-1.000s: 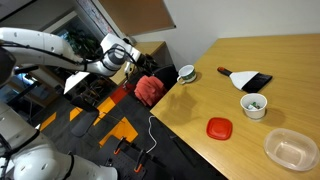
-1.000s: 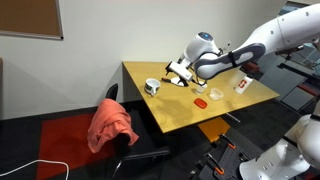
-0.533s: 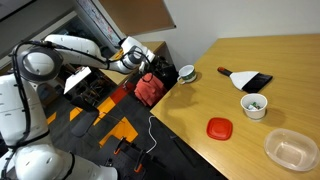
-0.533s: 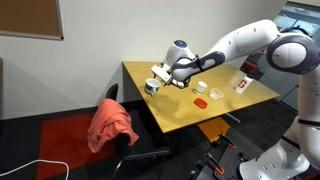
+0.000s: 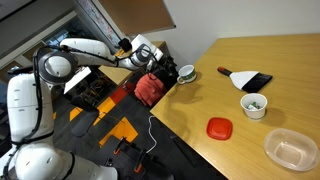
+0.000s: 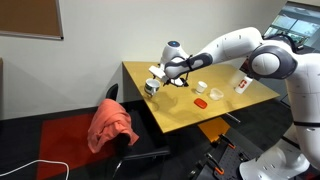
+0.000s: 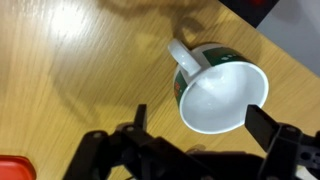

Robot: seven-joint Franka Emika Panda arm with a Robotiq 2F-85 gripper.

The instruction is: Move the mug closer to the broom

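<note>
Tool (image 7: 200, 116) is seen spread near mug (image 7: 218, 92); if closed off-centre, mug could be knocked off desk (image 5: 225, 100) edge.

Count: one mug (image 5: 186, 73); one broom (image 5: 245, 79); one taller white cup (image 5: 254, 105), at the broom's 5 o'clock; one red square lid (image 5: 219, 128); one clear bowl (image 5: 291, 148); one red cloth (image 5: 150, 89).

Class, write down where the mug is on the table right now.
In an exterior view the mug stands near the table's edge, right by the pincer, the broom farther along the tabletop.
</note>
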